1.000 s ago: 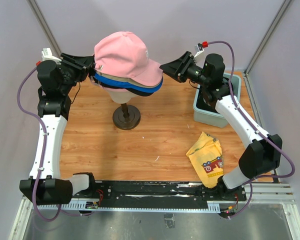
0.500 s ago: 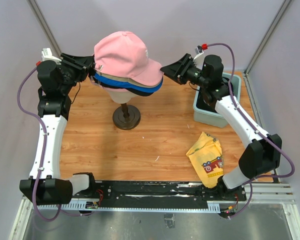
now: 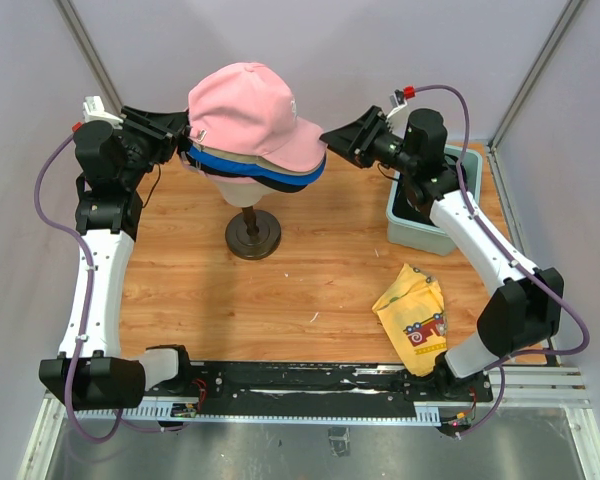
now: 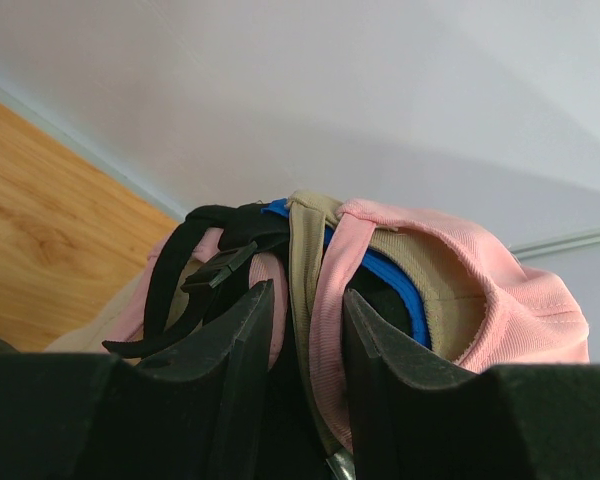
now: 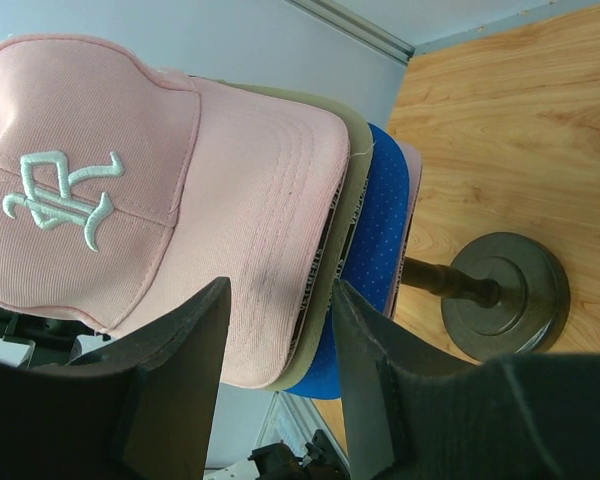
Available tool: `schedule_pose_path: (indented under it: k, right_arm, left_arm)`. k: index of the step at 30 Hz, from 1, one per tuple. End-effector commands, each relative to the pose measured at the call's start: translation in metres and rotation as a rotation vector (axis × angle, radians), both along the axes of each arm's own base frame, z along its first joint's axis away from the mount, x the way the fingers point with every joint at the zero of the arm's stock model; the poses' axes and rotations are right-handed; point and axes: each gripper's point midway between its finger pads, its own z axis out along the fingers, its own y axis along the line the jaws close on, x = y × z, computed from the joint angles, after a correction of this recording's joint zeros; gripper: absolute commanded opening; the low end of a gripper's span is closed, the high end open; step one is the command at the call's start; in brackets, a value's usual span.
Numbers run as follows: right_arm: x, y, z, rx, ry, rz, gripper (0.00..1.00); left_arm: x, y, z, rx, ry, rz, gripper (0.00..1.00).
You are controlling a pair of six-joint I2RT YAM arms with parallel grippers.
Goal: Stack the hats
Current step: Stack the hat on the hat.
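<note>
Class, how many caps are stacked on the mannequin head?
5 in view, all on the mannequin head: pink cap on top; tan cap, blue cap, black cap, second pink cap beneath. More may be hidden.

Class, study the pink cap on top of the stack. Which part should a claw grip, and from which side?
Grip the pink cap by its brim, coming in level from the right. The brim juts out thin past the crown on that side, with nothing lying on it, so a claw can pinch it. The rounded crown offers no edge.
</note>
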Motion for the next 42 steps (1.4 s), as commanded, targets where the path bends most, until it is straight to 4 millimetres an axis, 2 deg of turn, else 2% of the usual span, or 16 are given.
schedule_pose_path:
  k: [1, 9, 12, 18, 32, 42]
  right_arm:
    - [-0.007, 0.012, 0.029, 0.03, -0.073, 0.033, 0.46]
    - [-0.012, 0.023, 0.033, 0.041, -0.076, 0.056, 0.46]
    - [-0.018, 0.024, 0.043, 0.057, -0.097, 0.062, 0.46]
    - [-0.028, 0.022, 0.056, 0.195, -0.104, 0.078, 0.46]
    - [-0.038, 0.018, 0.07, 0.428, -0.102, 0.119, 0.45]
    - [-0.04, 0.019, 0.069, 0.526, -0.086, 0.146, 0.37]
  left_arm:
    - [0.002, -0.001, -0.025, 0.01, 0.072, -0.018, 0.38]
    - [0.002, -0.002, -0.025, 0.007, 0.072, -0.022, 0.38]
    - [0.002, -0.002, -0.024, 0.005, 0.071, -0.022, 0.38]
    - [0.001, -0.003, -0.024, 0.002, 0.069, -0.023, 0.37]
    - [0.0, -0.003, -0.021, 0.006, 0.065, -0.027, 0.36]
    - [0.0, -0.003, -0.022, 0.01, 0.062, -0.03, 0.36]
